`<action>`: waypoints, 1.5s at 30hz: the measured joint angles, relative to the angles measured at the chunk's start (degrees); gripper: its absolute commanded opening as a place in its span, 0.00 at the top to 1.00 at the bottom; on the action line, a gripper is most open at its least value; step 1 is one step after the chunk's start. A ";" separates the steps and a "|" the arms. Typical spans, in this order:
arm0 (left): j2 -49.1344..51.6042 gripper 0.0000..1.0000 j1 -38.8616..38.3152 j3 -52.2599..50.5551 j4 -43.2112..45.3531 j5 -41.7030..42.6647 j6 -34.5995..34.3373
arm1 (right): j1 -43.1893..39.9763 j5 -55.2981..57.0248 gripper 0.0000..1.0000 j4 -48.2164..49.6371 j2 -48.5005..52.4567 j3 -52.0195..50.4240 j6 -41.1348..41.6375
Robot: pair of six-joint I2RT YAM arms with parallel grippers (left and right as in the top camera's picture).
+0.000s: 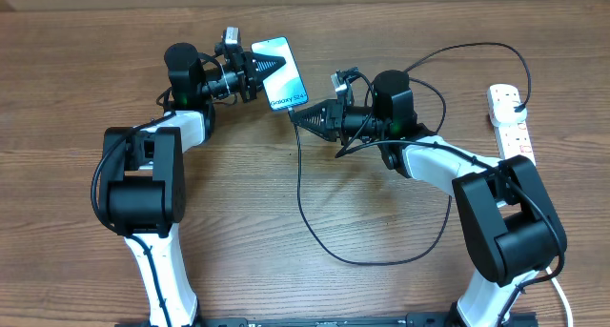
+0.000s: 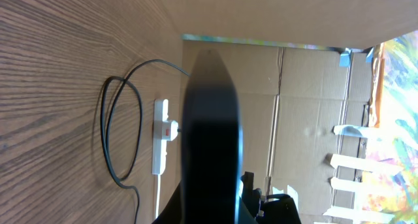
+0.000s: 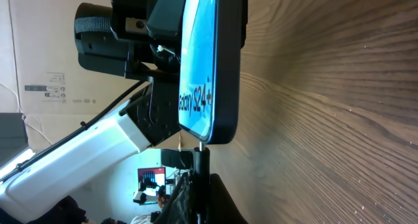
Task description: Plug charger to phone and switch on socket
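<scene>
My left gripper [image 1: 270,70] is shut on the phone [image 1: 283,74], holding it off the table with its light-blue screen facing up. In the left wrist view the phone's dark back [image 2: 212,132] fills the middle, above that gripper [image 2: 212,214]. My right gripper [image 1: 303,114] is shut on the charger's connector end [image 3: 202,160]. The small metal tip meets the phone's bottom edge [image 3: 204,138]; how deep it sits cannot be told. The charger's black cable [image 1: 310,222] loops across the table to the white socket [image 1: 508,117] at the right, where its white plug [image 1: 516,106] sits.
The socket [image 2: 160,136] with a red switch lies near cardboard walls [image 2: 307,119] at the table's far side. Its thick white cord [image 1: 562,294] runs off at the bottom right. The cable loop [image 2: 121,132] lies on the wood between the arms.
</scene>
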 measured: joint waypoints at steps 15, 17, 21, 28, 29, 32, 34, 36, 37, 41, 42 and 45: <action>0.00 0.96 0.00 0.00 0.00 -0.15 0.00 | 0.00 0.37 0.96 -0.02 0.00 0.00 0.00; 0.00 0.95 0.00 0.00 0.00 -0.15 0.02 | 0.00 0.35 0.96 -0.02 0.00 0.00 0.02; 0.00 0.96 0.00 0.00 0.00 -0.13 0.02 | 0.00 0.37 0.96 0.00 0.00 0.00 -0.02; 0.00 0.96 0.00 0.00 0.00 -0.15 0.24 | -0.20 0.24 0.96 0.00 0.00 0.00 0.00; 0.00 0.96 0.00 0.00 0.00 -0.13 0.26 | -0.37 0.02 0.96 -0.02 0.00 0.00 0.02; 0.00 0.95 0.00 0.00 0.00 -0.20 0.55 | -0.94 -0.48 0.96 -0.07 0.00 0.00 0.02; 0.00 0.96 0.00 0.00 0.00 -0.17 0.85 | -1.09 -0.63 0.96 -0.04 0.00 0.00 0.02; 0.00 0.95 0.00 0.00 0.00 -0.17 0.94 | -1.11 -0.61 0.96 -0.02 0.00 0.00 0.02; 0.00 0.96 0.00 0.00 0.00 -0.17 0.94 | -1.09 -0.59 0.96 0.00 0.00 0.00 0.04; 0.00 0.96 0.00 0.00 0.00 -0.17 0.98 | -1.11 -0.57 0.96 0.02 0.00 0.00 0.02; 0.00 0.96 0.00 0.00 0.00 -0.17 1.05 | -1.11 -0.57 0.96 0.02 0.00 0.00 0.04; 0.00 0.95 0.00 0.00 0.00 -0.17 1.07 | -1.11 -0.68 0.96 0.31 0.00 0.00 0.07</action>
